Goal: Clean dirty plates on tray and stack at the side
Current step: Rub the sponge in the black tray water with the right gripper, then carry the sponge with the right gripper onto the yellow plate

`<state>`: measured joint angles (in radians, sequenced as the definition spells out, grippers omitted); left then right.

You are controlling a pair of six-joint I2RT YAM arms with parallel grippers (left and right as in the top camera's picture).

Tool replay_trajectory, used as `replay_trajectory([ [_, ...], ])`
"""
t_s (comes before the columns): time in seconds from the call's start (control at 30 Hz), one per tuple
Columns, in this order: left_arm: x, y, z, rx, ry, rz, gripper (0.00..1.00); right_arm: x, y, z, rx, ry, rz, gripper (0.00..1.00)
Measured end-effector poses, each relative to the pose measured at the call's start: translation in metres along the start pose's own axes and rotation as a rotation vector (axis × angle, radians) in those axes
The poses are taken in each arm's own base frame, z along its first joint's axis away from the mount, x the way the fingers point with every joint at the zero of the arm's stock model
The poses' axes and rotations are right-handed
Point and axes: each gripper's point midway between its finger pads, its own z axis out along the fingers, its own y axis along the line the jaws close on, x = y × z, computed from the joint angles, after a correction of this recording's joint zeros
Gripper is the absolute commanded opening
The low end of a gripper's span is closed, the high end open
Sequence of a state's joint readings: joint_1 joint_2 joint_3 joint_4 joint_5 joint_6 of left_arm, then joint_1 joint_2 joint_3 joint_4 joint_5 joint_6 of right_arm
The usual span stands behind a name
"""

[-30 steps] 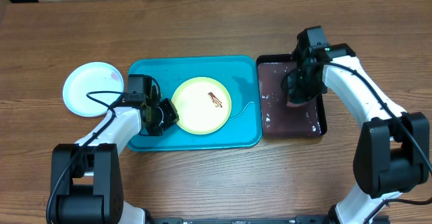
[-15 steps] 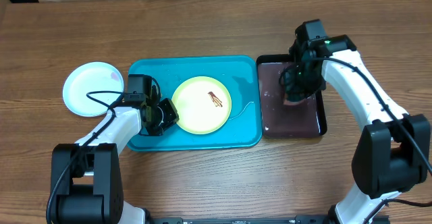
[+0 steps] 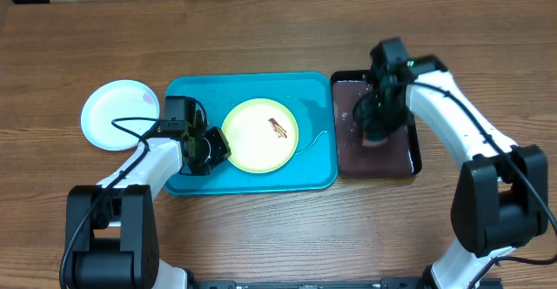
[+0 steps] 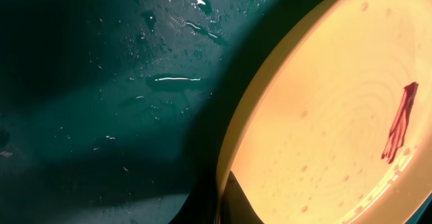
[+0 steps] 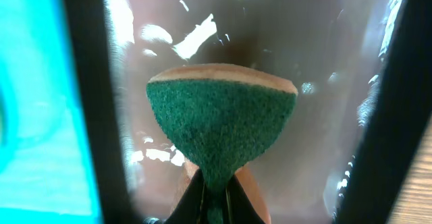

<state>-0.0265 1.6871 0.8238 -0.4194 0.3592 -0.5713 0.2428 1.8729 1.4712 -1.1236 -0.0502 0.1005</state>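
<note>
Left claw (image 3: 211,148) is pressed together on the left rim of the yellow-green plate (image 3: 252,145). That plate lies in the turquoise tray (image 3: 313,93), with a brown smear (image 3: 278,129) near its middle. Right claw (image 3: 379,125) hangs low over the black tray (image 3: 419,158), just beside the turquoise one, pinching a green sponge (image 5: 223,123) over its wet, brownish floor. Off to the left, on the bare desk (image 3: 261,36), sits a pale plate (image 3: 117,115) with a mint edge, apart from the tray. From where I stand I can't tell if it's one plate or two stacked.
</note>
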Motion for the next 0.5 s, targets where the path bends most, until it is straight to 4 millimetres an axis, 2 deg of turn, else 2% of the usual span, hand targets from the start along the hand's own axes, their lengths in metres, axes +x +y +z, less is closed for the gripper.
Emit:
replay_trajectory([
  [0.1, 0.0, 0.0, 0.0, 0.0, 0.0, 0.0, 0.04, -0.024, 0.014, -0.034, -0.054, -0.071, -0.007, 0.04],
  [0.23, 0.0, 0.0, 0.0, 0.0, 0.0, 0.0, 0.04, -0.045, 0.039, -0.067, -0.176, -0.148, -0.029, 0.04],
  [0.37, 0.0, 0.0, 0.0, 0.0, 0.0, 0.0, 0.04, -0.044, 0.069, -0.073, -0.28, -0.154, -0.082, 0.04],
  [0.5, 0.0, 0.0, 0.0, 0.0, 0.0, 0.0, 0.04, -0.038, 0.117, -0.075, -0.331, -0.179, -0.201, 0.04],
])
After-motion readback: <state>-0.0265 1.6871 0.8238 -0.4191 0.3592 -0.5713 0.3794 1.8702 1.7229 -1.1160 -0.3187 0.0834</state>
